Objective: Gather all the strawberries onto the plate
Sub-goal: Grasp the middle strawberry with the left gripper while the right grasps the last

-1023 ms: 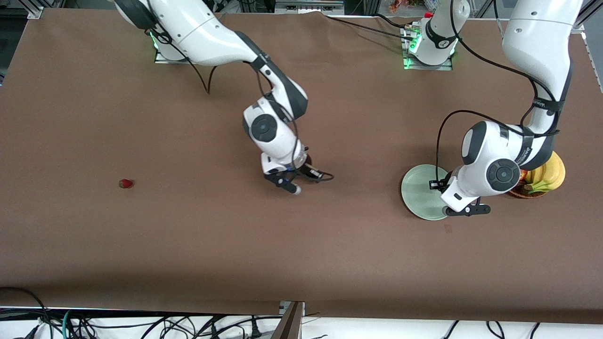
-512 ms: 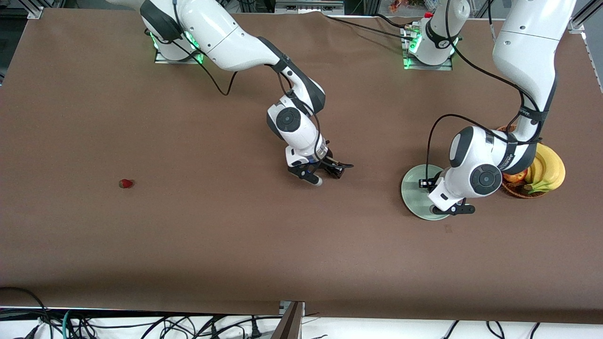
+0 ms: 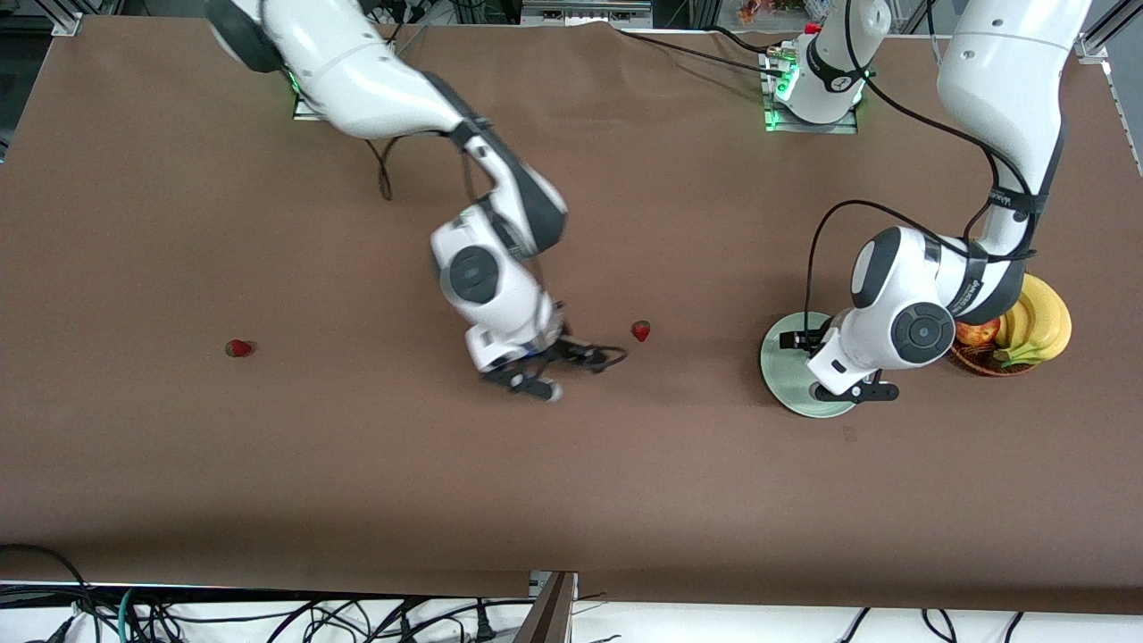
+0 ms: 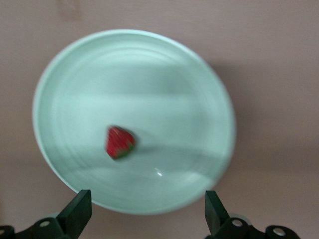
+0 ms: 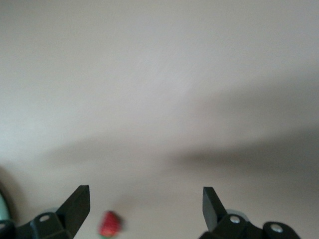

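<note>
while one strawberry [image 4: 119,142] lies in the plate [image 3: 779,375] under the released left gripper [image 4: 144,211], the right gripper [image 5: 142,206], also spread, is moving clear of the middle strawberry [image 3: 640,331], and another strawberry [image 3: 237,348] waits toward the right arm's end.

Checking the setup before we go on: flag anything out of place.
Two strawberries lie loose on the table rather than in the plate: one beside the open right gripper, one toward the right arm's end. A third lies in the plate, under the open left gripper.
</note>
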{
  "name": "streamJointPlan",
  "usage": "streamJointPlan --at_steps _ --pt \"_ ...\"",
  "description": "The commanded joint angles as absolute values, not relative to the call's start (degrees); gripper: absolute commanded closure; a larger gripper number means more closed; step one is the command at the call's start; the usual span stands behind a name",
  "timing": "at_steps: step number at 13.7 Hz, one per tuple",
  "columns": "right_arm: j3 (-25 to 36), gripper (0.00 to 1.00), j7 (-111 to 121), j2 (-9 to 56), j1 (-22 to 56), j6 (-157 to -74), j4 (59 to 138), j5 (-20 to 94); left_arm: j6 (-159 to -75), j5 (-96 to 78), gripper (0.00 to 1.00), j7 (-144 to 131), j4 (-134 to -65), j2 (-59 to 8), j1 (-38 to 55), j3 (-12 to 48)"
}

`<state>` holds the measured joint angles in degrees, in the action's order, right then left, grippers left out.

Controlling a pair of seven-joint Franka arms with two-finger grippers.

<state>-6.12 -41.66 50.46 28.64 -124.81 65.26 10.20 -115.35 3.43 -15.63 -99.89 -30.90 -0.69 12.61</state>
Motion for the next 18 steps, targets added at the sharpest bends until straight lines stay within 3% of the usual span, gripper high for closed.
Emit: streamJointPlan --at_steps 1,3,7,9,11,16,18 --pt "-8.00 0.00 -27.47 46.33 20.42 -113.25 66.62 9.93 -114.60 -0.78 0.00 -19.15 -100.20 -29.18 0.17 15.89" --pt "-7.74 0.00 -17.10 45.62 14.45 -104.55 66.53 9.23 -114.87 -0.79 0.00 -26.67 -96.87 -30.93 3.84 18.80" --pt "-4.49 0.00 1.02 45.53 6.95 -95.37 67.76 1.95 -117.05 -0.17 0.00 -33.40 -86.93 -41.64 11.51 18.81" --pt "-1.16 0.00 7.70 45.35 5.72 -95.54 70.04 1.05 -125.48 0.09 0.00 -34.10 -88.06 -42.19 14.58 18.29" --pt "3.14 0.00 15.34 45.44 5.28 -97.28 72.15 1.14 -128.74 0.09 0.00 -34.72 -88.50 -43.85 15.29 18.02" --pt "5.45 0.00 23.99 45.53 0.10 -105.63 79.79 1.41 -131.57 0.17 0.00 -34.80 -90.61 -45.35 16.17 17.58" --pt "5.45 0.00 24.52 45.44 -0.35 -108.01 82.17 1.49 -131.84 0.09 0.06 -35.24 -92.11 -45.35 16.08 17.58"
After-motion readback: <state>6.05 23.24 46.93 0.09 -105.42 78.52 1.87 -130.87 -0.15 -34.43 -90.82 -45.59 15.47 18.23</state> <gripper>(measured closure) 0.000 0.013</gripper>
